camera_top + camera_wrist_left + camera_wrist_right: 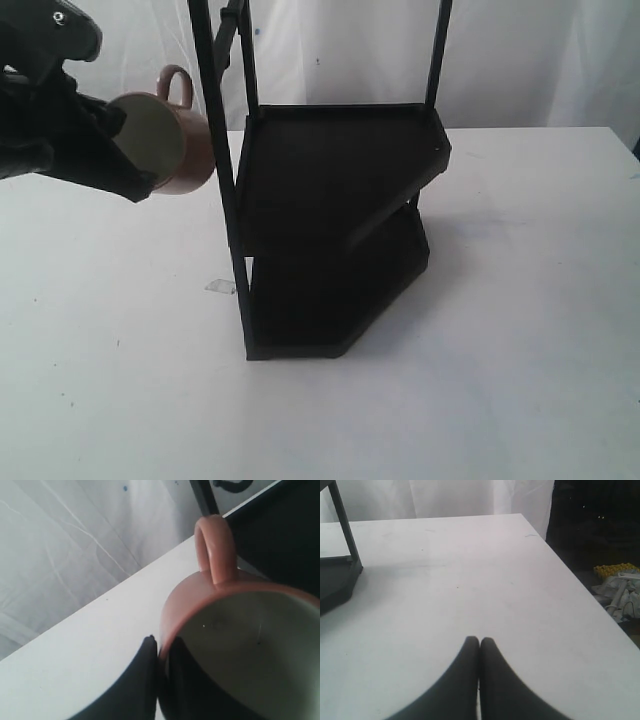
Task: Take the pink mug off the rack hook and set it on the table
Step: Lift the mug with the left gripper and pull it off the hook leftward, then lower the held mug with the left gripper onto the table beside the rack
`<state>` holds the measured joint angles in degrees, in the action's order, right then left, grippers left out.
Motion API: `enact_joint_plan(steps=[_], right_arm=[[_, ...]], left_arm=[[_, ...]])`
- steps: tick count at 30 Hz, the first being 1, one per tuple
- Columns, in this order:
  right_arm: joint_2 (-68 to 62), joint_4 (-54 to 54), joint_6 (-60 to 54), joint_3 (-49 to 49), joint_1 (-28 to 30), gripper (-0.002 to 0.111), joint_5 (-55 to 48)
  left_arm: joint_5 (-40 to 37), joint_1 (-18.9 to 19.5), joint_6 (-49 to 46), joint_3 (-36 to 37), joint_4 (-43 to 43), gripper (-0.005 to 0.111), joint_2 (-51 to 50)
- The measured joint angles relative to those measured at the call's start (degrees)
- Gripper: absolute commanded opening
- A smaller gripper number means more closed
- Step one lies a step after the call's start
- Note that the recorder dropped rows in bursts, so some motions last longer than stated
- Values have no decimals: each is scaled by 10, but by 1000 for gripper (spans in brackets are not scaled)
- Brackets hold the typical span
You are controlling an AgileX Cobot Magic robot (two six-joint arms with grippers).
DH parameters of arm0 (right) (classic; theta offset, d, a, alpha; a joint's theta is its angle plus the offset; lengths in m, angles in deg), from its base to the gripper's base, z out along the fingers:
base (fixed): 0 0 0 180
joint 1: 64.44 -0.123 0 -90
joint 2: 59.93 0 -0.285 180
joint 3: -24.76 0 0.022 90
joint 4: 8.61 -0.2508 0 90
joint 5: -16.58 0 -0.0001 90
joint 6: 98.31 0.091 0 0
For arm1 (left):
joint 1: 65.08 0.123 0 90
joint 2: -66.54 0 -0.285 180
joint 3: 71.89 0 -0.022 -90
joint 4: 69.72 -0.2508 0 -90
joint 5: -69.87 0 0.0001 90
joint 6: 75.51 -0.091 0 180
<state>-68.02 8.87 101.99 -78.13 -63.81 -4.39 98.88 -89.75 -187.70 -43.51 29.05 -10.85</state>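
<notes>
The pink mug [185,145] is free of the rack [330,180]. In the upper left of the frame it hangs above the desk [120,380], tilted on its side, just beside the rack's left post. The left gripper [161,650] pinches its rim, with one finger inside, and the mug is empty. Next, I think, it must be turned upright and lowered onto the desk. The right gripper [479,645] is closed on nothing.

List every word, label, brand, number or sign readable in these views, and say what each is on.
No readable text anywhere.
The pink mug is plain, the black rack bears no label, and the table shows only small specks.
The clutter beyond the table's edge is too blurred to tell.
</notes>
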Motion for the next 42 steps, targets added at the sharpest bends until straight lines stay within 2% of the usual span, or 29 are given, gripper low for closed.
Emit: enact_joint_plan(steps=[5, 13, 24, 31, 33, 36, 40, 42], right_arm=[[0, 0, 0, 0, 0, 0, 0], [0, 0, 0, 0, 0, 0, 0], [0, 0, 0, 0, 0, 0, 43], [0, 0, 0, 0, 0, 0, 53], [0, 0, 0, 0, 0, 0, 58], [0, -26, -4, 0, 0, 0, 65], [0, -104, -51, 0, 0, 0, 84], [0, -140, -86, 0, 0, 0, 88]], left_arm=[[51, 6, 0, -39, 0, 0, -43], [59, 6, 0, -43, 0, 0, -45], [33, 6, 53, 70, 0, 0, -44], [-11, 6, 84, 60, -17, 0, -8], [-19, 15, 137, 60, -65, 0, -2], [-69, 59, 307, 60, -209, 0, -1], [-199, 146, 663, 56, -494, 0, -1], [-276, 184, 804, 46, -622, 0, -1]])
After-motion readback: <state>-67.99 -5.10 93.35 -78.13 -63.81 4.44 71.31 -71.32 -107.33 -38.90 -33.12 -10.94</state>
